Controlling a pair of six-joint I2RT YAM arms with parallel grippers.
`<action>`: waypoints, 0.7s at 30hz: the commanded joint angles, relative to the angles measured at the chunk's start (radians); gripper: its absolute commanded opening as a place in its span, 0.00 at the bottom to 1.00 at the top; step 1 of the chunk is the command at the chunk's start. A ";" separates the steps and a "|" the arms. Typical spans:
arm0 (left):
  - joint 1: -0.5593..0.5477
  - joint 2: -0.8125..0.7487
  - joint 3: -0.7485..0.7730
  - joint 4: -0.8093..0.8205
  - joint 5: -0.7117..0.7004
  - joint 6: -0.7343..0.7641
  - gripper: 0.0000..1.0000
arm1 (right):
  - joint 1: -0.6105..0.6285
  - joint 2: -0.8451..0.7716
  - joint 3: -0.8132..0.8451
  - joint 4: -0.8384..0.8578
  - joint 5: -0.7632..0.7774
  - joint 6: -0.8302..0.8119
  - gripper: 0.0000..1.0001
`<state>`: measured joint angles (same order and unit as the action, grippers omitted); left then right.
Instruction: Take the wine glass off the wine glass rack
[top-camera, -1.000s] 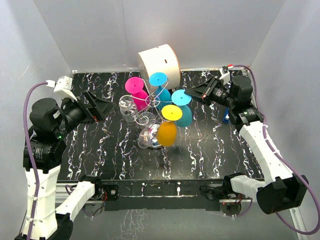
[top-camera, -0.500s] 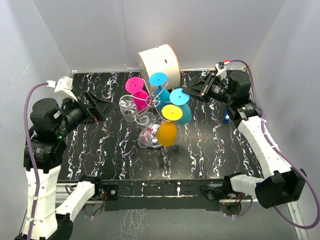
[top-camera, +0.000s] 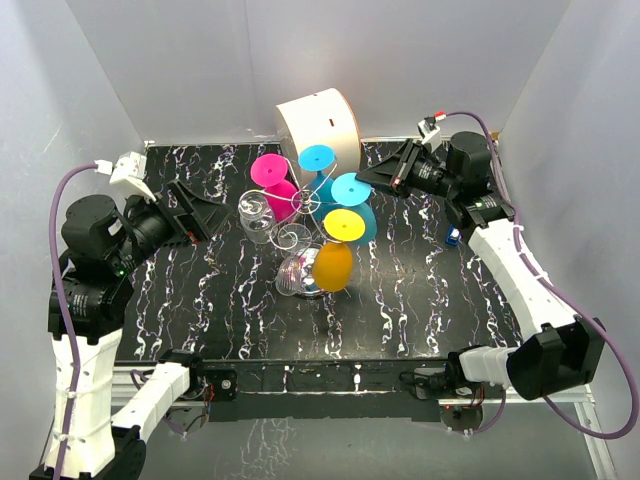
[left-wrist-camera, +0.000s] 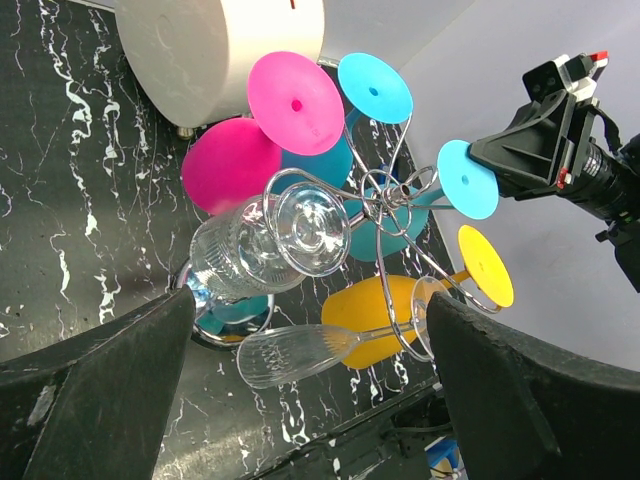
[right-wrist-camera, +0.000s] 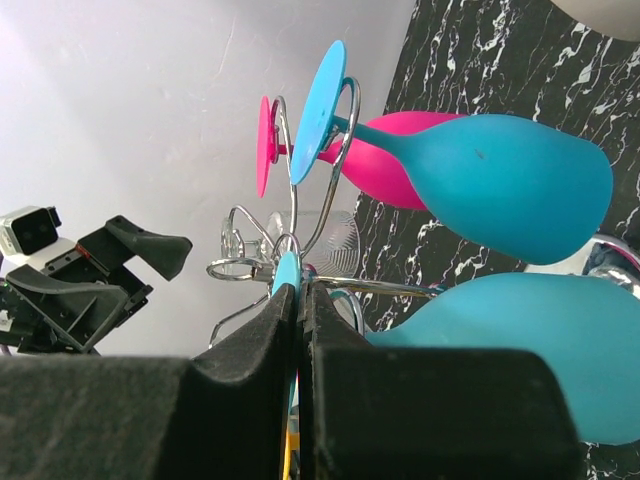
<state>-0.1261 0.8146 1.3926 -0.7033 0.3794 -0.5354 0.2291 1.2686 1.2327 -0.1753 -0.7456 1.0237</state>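
Observation:
The wine glass rack (top-camera: 300, 205), silver wire with curly arms and a chrome base (top-camera: 296, 278), stands mid-table with several glasses hanging on it. My right gripper (top-camera: 374, 180) is shut on the round foot of a blue wine glass (top-camera: 350, 189); in the right wrist view the pads (right-wrist-camera: 285, 330) pinch the foot's edge (right-wrist-camera: 288, 272) and the blue bowl (right-wrist-camera: 510, 360) lies to the right. My left gripper (top-camera: 212, 218) is open and empty, left of the rack; its fingers (left-wrist-camera: 90, 390) frame the rack (left-wrist-camera: 385, 195).
A white drum (top-camera: 320, 125) lies behind the rack. Pink (top-camera: 270, 180), second blue (top-camera: 318, 160), yellow (top-camera: 335, 262) and clear (top-camera: 255, 215) glasses hang on the rack. A small blue object (top-camera: 452, 237) sits near the right wall. White walls close in on three sides.
My right gripper has moved a little back and left, still shut on the blue glass's foot, which shifted with it. The left arm has not moved.

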 joint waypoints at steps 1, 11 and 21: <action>0.006 0.003 0.016 0.018 0.021 0.000 0.99 | 0.021 0.016 0.074 0.081 -0.017 0.011 0.00; 0.005 -0.008 0.031 -0.004 0.010 0.002 0.99 | 0.033 0.061 0.115 0.141 0.033 0.036 0.00; 0.004 -0.016 0.064 -0.053 -0.013 0.017 0.99 | 0.028 0.100 0.150 0.208 0.076 0.079 0.00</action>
<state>-0.1261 0.8120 1.4204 -0.7345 0.3695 -0.5308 0.2607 1.3693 1.3125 -0.0669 -0.7006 1.0832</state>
